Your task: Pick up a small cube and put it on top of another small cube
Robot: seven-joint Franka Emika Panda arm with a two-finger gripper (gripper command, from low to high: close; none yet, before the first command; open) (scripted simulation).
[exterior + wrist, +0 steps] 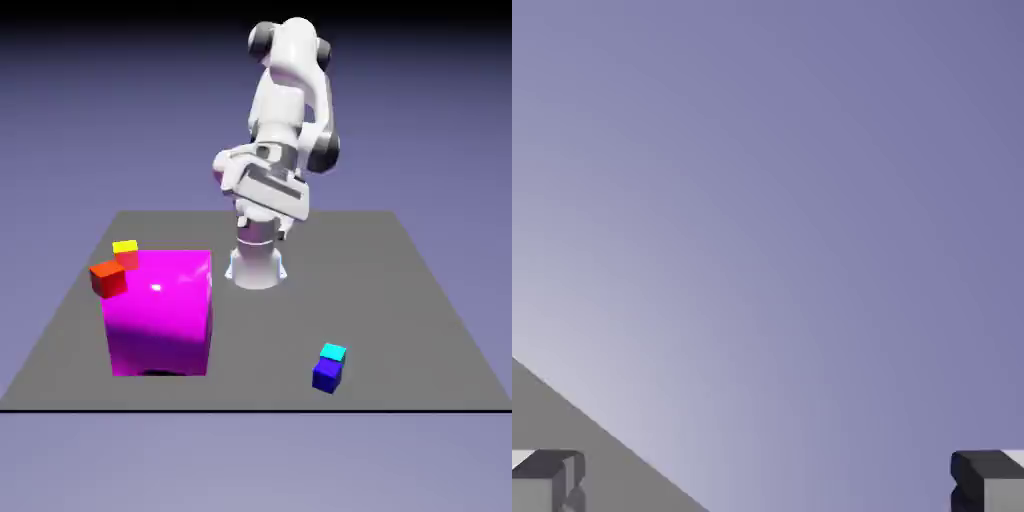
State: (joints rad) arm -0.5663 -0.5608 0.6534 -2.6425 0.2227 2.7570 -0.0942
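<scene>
Cyan cube (333, 352) well apart from gripper (768, 485).

My arm (285, 110) stands folded high above its base, elbow up, wrist bent and the hand tucked in front of the column. My gripper (768, 480) is spread wide, its two grey fingertips (550, 480) far apart with nothing between them

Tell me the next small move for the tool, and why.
Probably swing the tool down toward the cyan cube, near the table's front by the dark blue cube. The tool is open and empty, and the hand view shows mostly backdrop.
</scene>
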